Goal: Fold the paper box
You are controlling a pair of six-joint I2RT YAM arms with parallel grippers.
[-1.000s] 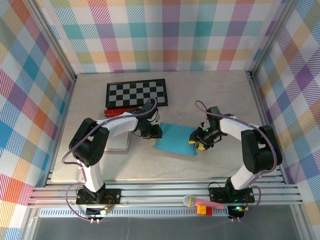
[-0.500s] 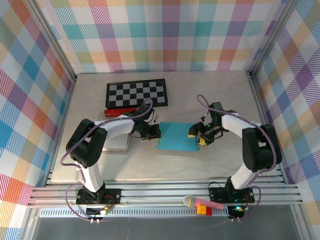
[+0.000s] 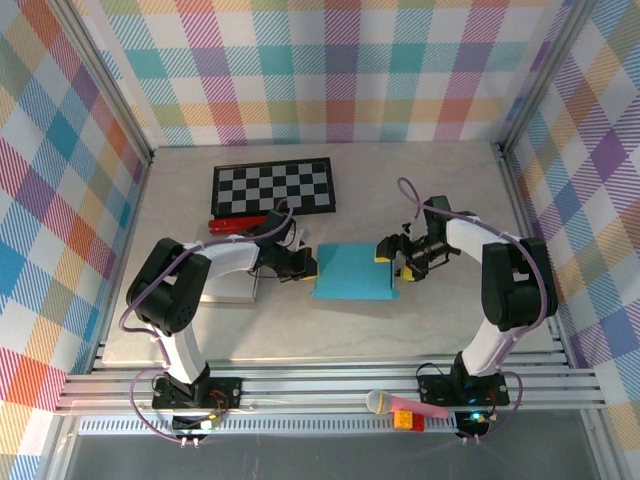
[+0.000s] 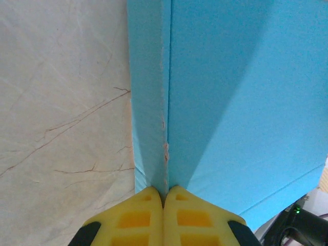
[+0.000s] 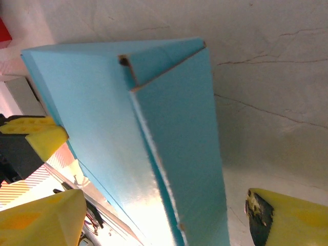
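Right tool (image 3: 394, 265) spread wider — released, left tool (image 3: 306, 266) clenched, seemingly pinching paper box (image 3: 352, 272) edge

Blue paper box (image 5: 154, 128) between spread yellow fingers (image 5: 41, 215).

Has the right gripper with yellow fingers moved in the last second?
Yes. The right gripper has moved away from the arm bases, nearer to the black-and-white checkered board, which stayed put.
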